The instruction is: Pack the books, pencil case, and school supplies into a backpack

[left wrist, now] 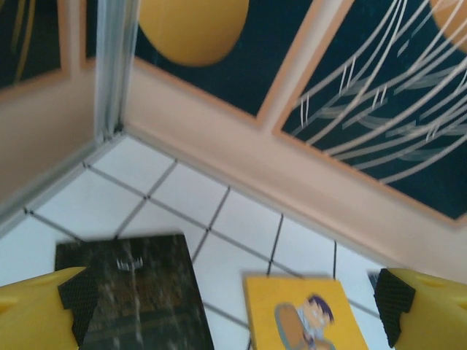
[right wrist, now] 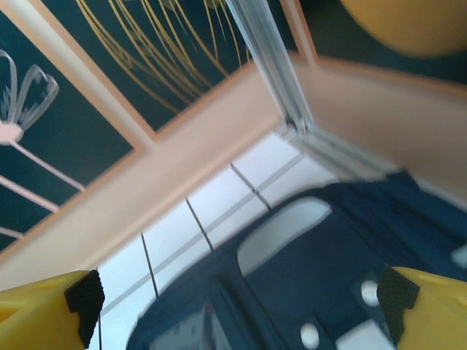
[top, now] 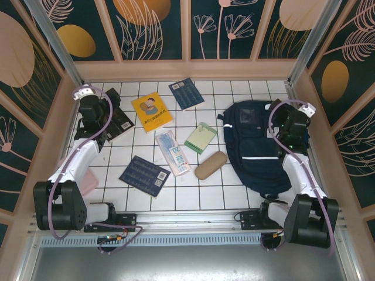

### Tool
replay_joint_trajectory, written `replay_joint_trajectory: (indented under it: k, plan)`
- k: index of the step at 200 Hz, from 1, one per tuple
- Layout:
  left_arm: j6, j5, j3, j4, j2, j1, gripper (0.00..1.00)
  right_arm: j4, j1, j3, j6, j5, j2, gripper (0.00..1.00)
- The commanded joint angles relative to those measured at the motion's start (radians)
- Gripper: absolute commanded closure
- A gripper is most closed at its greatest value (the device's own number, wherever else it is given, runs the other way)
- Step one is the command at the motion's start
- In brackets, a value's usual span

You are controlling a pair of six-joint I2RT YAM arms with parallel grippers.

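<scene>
The navy backpack [top: 258,149] lies flat at the right, with its top [right wrist: 328,277] under my open right gripper [right wrist: 241,299], which hangs above it [top: 291,124]. My left gripper [left wrist: 233,306] is open and empty, raised over the back left of the floor [top: 94,111]. Below it lie the black book [left wrist: 131,299] and the yellow book [left wrist: 303,313]. Both also appear from above, black book [top: 119,120] and yellow book [top: 151,111]. Two navy books [top: 186,92] [top: 145,174], a clear packet [top: 172,151], a pale green box [top: 201,137] and a tan pencil case [top: 211,165] lie mid-floor.
Patterned walls [top: 187,29] with a beige base close the white tiled floor [top: 234,93] on three sides. A pink flat item [top: 89,182] lies under the left arm. A metal rail [top: 187,219] runs along the near edge by the arm bases.
</scene>
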Motion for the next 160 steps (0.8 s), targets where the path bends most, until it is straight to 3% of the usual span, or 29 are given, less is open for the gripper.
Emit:
replay_joint_trajectory:
  k: [1, 57, 109, 160]
  plan:
    - [-0.112, 0.122, 0.002, -0.119, -0.014, 0.005, 0.01, -0.325, 0.007, 0.02, 0.094, -0.074, -0.012, 0.01]
    - [-0.15, 0.24, -0.004, -0.117, -0.013, -0.023, 0.02, -0.55, 0.112, -0.074, 0.194, -0.054, 0.005, 0.01]
    - [-0.15, 0.265, -0.003, -0.117, -0.009, -0.055, 0.01, -0.394, 0.394, -0.132, 0.368, -0.179, 0.174, 0.01]
    - [-0.143, 0.292, -0.002, -0.135, -0.02, -0.081, 0.02, -0.279, 0.609, 0.104, 0.41, -0.241, 0.451, 0.01]
